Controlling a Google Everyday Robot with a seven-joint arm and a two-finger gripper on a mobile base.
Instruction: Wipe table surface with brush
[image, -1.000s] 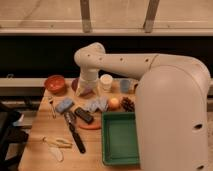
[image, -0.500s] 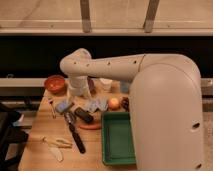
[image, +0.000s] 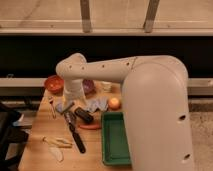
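The arm reaches down over the left of the table and the gripper (image: 67, 108) hangs low above the clutter, at about 10 o'clock from the green tray (image: 104, 142). Its jaws are spread wide, with nothing between them as far as I can make out.

The brush (image: 74, 132) lies flat on the table surface (image: 92, 154), untouched. It runs from its upper end just under the gripper down toward 5 o'clock, ending near the tray's left rim. A chunky black block (image: 84, 116) sits at 3 o'clock from that upper end, and an orange-red carrot-like stick (image: 90, 126) lies just below the block. A round orange fruit (image: 114, 103) sits at 12 o'clock from the tray.

My read on progress: 0 wiping done. The robot is lining up on the tool, step 1 of the job. The grasp, the lift and every stroke across the wood remain, and the crowded tabletop leaves little open wood to sweep.
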